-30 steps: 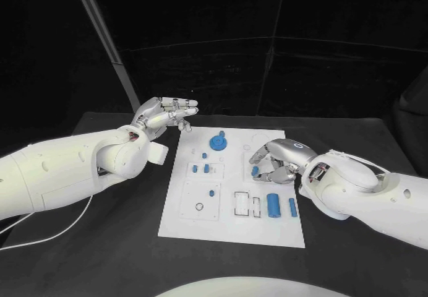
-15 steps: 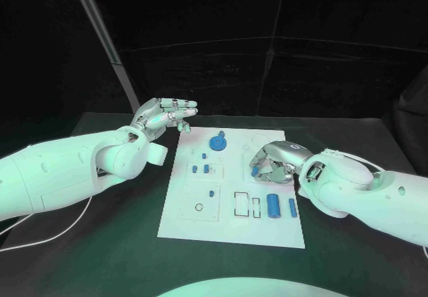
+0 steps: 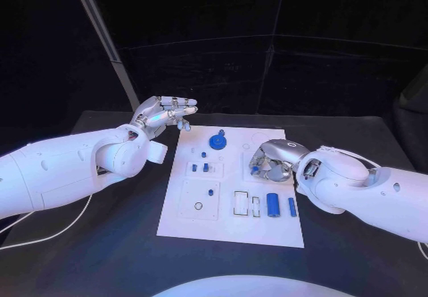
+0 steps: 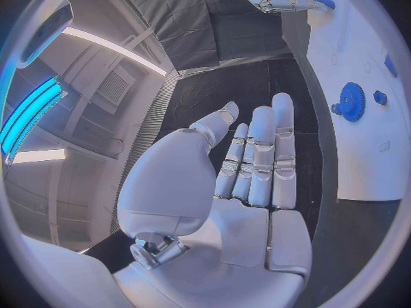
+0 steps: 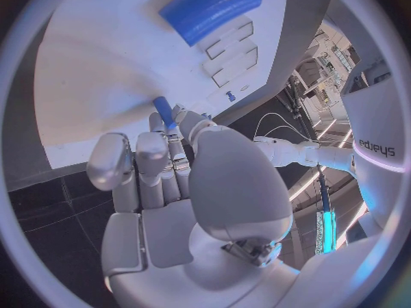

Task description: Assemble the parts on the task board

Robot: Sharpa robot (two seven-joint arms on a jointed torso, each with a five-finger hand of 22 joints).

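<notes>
The white task board lies in the middle of the black desk. The right robot hand is down over the board's right half, fingers curled, pinching a small blue peg between its fingertips (the right wrist view shows the peg's tip pointing at the white surface). Whether the peg touches the board cannot be told.

The left robot hand hovers above the desk just off the board's far left corner. It holds nothing; its fingers lie nearly straight and close side by side, the thumb apart from them, as the left wrist view shows.

On the board, a blue gear sits near the far edge. Small blue pegs stand in the block left of centre. A thick blue cylinder and a thinner blue rod lie side by side near the right edge, beside rectangular slots. A small dark ring lies on the near left panel.
</notes>
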